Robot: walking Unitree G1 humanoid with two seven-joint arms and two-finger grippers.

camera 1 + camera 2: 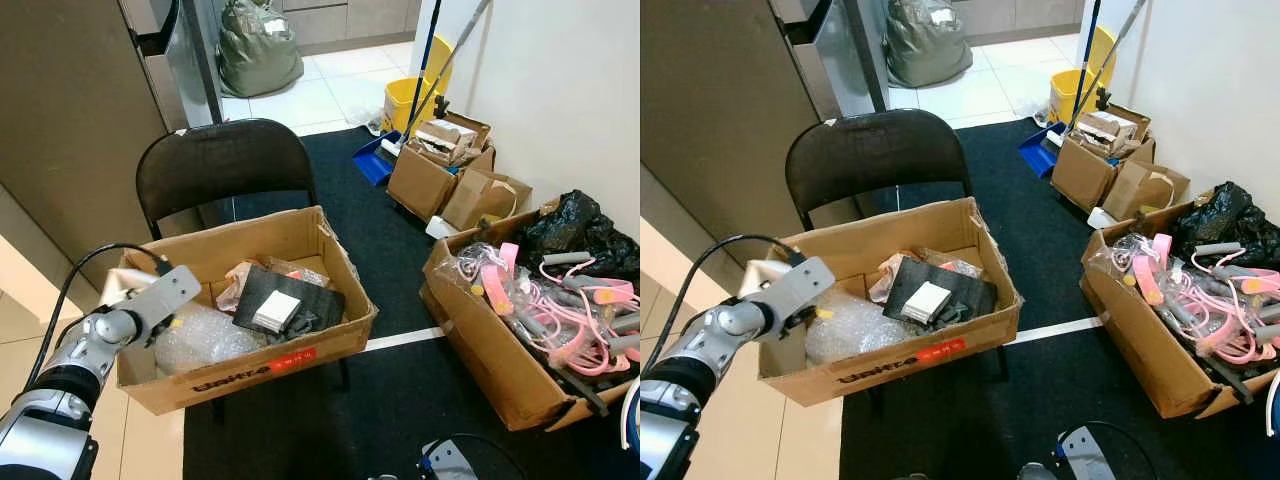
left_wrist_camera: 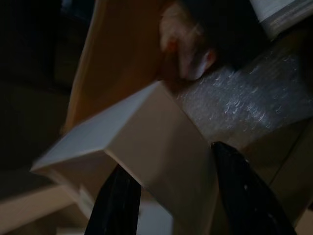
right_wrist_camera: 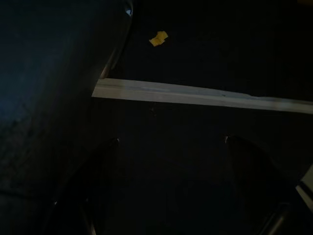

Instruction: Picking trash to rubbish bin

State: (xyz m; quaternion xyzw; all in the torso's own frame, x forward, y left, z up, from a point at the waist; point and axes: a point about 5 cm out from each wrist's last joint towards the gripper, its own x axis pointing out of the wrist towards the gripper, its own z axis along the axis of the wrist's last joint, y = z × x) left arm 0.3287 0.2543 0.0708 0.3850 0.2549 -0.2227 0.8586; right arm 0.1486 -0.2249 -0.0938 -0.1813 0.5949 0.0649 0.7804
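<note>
A large cardboard box (image 1: 250, 235) rests on a black chair (image 1: 220, 160) and holds bubble wrap (image 1: 200, 340), a black slab with a small white packet (image 1: 285, 305) and crumpled wrappers (image 1: 240, 280). My left gripper (image 2: 168, 161) is shut on a pale white carton (image 2: 146, 142), held at the box's left rim (image 1: 160, 292) above the bubble wrap. My right gripper (image 3: 171, 142) hangs low and open over dark carpet, with nothing between its fingers. A small yellow scrap (image 3: 158, 37) lies on that carpet beyond a white tape line (image 3: 195, 95).
To the right sits a long cardboard box (image 1: 480, 340) full of pink items, with a black bag (image 1: 575, 225) behind it. Smaller boxes (image 1: 430, 175), a blue dustpan (image 1: 372, 160) and a yellow mop bucket (image 1: 410, 100) line the wall. A tall cabinet stands left.
</note>
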